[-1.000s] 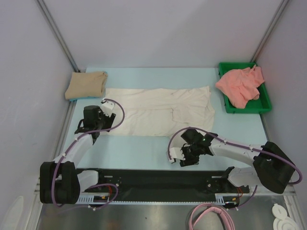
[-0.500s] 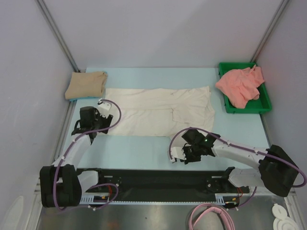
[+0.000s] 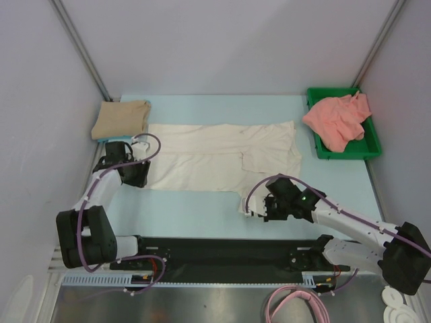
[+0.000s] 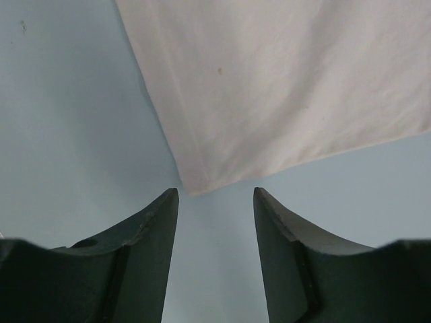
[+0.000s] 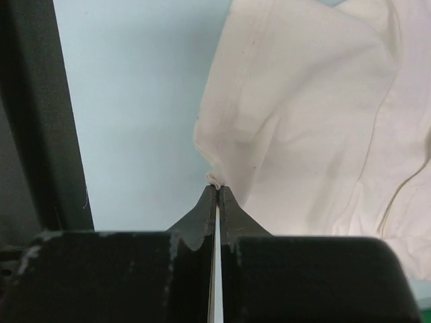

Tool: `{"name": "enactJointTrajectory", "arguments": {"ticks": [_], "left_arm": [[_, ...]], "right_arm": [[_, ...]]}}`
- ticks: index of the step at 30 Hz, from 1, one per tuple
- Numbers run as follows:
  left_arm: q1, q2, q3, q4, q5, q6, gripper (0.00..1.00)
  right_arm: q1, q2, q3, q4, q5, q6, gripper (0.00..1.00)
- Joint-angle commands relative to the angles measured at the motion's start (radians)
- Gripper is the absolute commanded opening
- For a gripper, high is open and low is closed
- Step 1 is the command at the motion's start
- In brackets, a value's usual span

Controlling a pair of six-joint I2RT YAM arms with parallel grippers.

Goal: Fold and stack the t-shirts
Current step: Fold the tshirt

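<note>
top view: the cream shirt lies flat mid-table. the tan shirt sits folded at the far left corner, and the pink shirt is heaped in the green tray. my left gripper is at the cream shirt's near-left corner, my right gripper at its near-right corner. if one side lifts without the other, i reckon the fold goes skewed.

left wrist: the left gripper has its jaws apart with nothing in them, and the cream shirt corner lies just ahead of the tips. closing from here may pinch bare table and miss the cloth.

right wrist: the right gripper is clamped on only a tiny nub of the cream shirt hem. that's a thin bite, and a hard pull could slip it free.
</note>
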Motion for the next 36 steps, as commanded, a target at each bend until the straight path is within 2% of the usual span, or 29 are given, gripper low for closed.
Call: {"name": "enactJointTrajectory", "arguments": {"ticks": [1,5,14,22,24,27,28,32,36], "left_arm": [[0.025,0.031,0.021,-0.014,-0.048,0.031,0.53],[0.041,0.063,-0.005,0.025,-0.098,0.04,0.49],[0.044,0.155,0.015,0.033,-0.08,0.043,0.51],[0.045,0.233,0.035,0.044,-0.071,0.048,0.46],[0.045,0.241,0.032,0.053,-0.066,0.049,0.41],[0.047,0.241,0.021,0.061,-0.065,0.052,0.29],[0.047,0.236,0.018,0.058,-0.062,0.054,0.17],[0.047,0.209,0.012,0.029,-0.043,0.071,0.0],[0.047,0.155,-0.002,0.007,-0.026,0.089,0.01]], "right_arm": [[-0.009,-0.034,-0.003,0.018,0.015,0.013,0.0],[-0.013,-0.048,-0.006,0.018,0.008,0.01,0.0],[-0.012,-0.035,-0.007,0.026,0.007,0.005,0.0],[-0.012,-0.031,-0.009,0.035,0.015,0.007,0.0],[-0.012,-0.029,-0.01,0.035,0.016,0.007,0.0],[-0.012,-0.032,-0.01,0.036,0.021,0.009,0.0],[-0.013,-0.034,-0.01,0.039,0.027,0.012,0.0],[-0.029,-0.058,-0.003,0.041,0.042,0.027,0.0],[-0.094,-0.145,0.025,0.035,0.045,0.061,0.0]]}}
